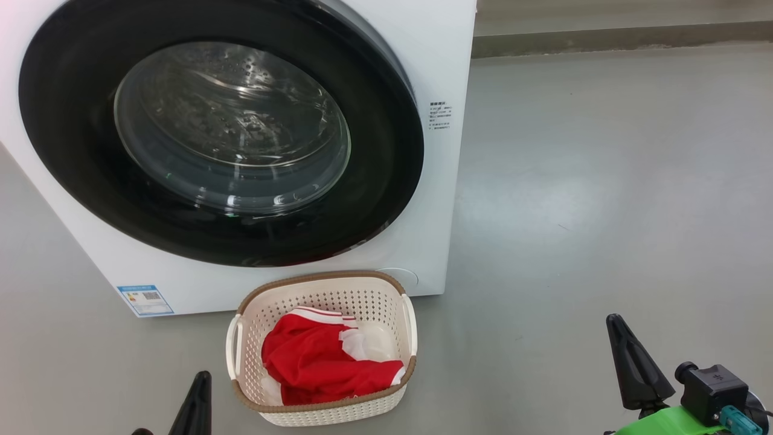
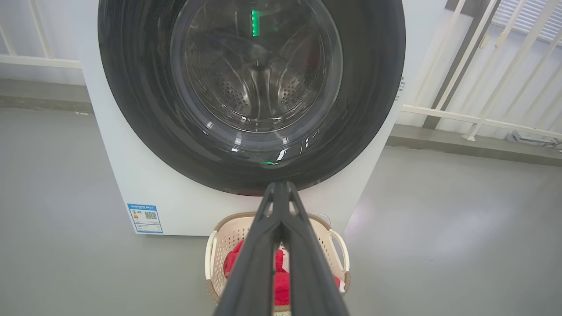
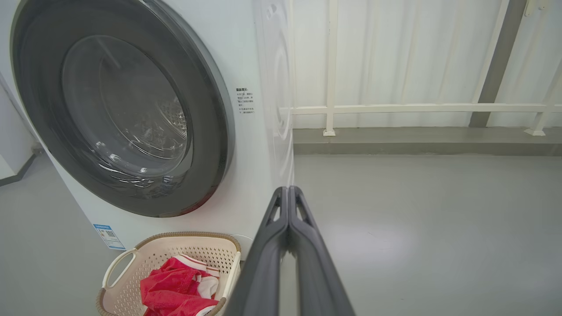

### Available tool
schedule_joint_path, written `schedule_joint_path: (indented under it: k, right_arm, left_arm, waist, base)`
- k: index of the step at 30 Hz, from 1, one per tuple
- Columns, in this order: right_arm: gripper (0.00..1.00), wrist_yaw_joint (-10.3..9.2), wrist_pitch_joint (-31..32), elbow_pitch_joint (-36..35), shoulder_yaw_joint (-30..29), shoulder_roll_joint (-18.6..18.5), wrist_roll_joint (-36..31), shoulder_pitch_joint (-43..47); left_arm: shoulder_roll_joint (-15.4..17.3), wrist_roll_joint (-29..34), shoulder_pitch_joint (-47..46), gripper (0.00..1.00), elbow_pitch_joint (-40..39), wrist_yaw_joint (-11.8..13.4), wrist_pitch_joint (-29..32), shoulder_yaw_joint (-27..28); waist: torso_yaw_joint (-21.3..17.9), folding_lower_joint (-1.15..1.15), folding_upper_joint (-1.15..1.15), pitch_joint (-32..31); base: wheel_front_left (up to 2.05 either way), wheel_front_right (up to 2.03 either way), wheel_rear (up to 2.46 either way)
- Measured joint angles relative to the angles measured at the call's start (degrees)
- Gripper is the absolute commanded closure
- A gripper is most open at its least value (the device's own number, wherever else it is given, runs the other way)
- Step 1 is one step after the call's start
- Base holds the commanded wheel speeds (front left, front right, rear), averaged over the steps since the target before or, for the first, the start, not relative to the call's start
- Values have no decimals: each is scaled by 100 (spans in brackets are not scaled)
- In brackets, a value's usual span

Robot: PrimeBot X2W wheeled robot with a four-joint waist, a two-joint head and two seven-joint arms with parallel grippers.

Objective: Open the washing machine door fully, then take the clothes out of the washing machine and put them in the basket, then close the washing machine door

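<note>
Head view first: washing machine door (image 1: 220, 130) lying flat against the white front of the washing machine (image 1: 444, 60), no gap visible along the black rim; basket (image 1: 338, 415) on the grey floor (image 1: 604, 181) just in front of the machine, below the door; clothes (image 1: 320, 362) heaped inside it, red with white trim; left gripper (image 1: 196, 396) low at the bottom edge, just left of the basket; right gripper (image 1: 634, 368) well apart to the right; neither touching anything.

Left wrist view next: left gripper (image 2: 280, 186) with both fingers pressed together at the tips, nothing pinched between them, aimed at the lower rim of the door (image 2: 254, 79) above the basket (image 2: 215, 250); through the glass, bare perforated drum, no red fabric to be seen inside; red of the clothes (image 2: 231, 262) down in the basket.

Right wrist view last: right gripper (image 3: 288, 189) likewise closed tip to tip and empty, pointing past the machine's right corner toward bare floor; basket (image 3: 189, 235) at lower left, clothes (image 3: 175, 285) in it; door (image 3: 123, 109) flush from this angle too.

By these signs: opening, unloading and closing all apparently done; nothing evident left to do, save perhaps confirming the latch, not checkable here.
</note>
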Motion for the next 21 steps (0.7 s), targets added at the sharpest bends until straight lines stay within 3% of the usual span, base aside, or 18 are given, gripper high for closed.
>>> schedule_joint_path:
  k: [21]
  right_arm:
    - [100, 0, 349, 66, -40, -1, 1344, -20]
  left_arm:
    - [-1, -1218, -31, 100, 45, -2, 345, 36]
  waist:
    - [3, 1, 0, 29]
  base:
    - [0, 0, 0]
